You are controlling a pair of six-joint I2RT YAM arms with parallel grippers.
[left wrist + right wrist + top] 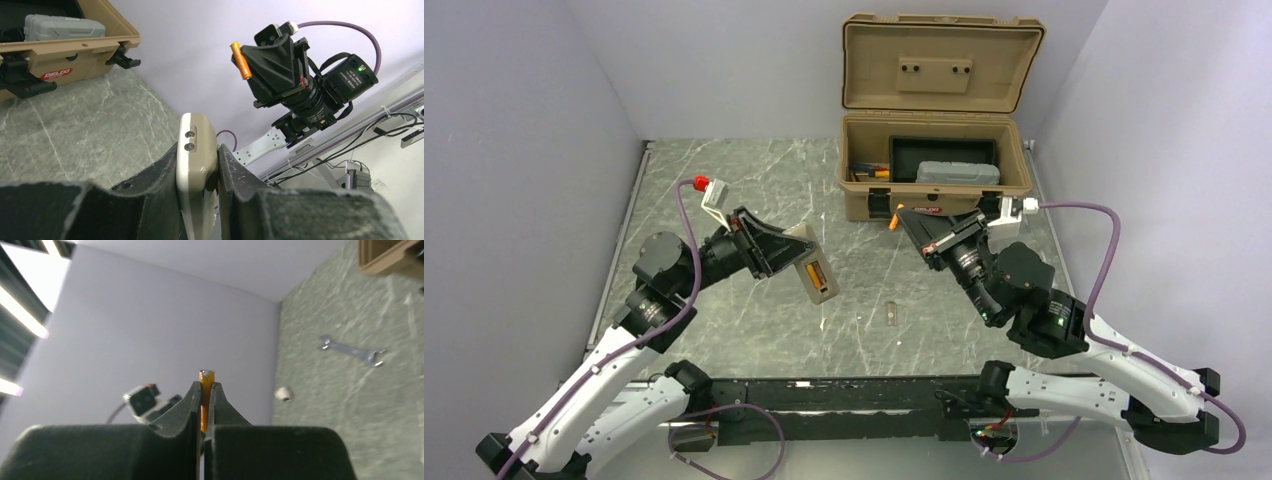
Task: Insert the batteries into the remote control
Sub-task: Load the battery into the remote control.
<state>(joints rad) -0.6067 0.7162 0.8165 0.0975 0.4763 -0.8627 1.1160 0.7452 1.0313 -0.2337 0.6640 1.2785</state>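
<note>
My left gripper is shut on the remote control and holds it above the table's middle, its grey-tan back up. An orange shape shows in its open bay. In the left wrist view the remote control stands edge-on, clamped between both fingers. My right gripper hovers in front of the tan case, shut on one of the batteries, a small orange cylinder. That battery sticks out past the fingertips in the right wrist view. From the left wrist, the battery sits crosswise at the right fingertips.
An open tan case stands at the back with a grey box inside. A small grey piece lies on the marble table between the arms. A silver wrench and a white fitting lie on the table.
</note>
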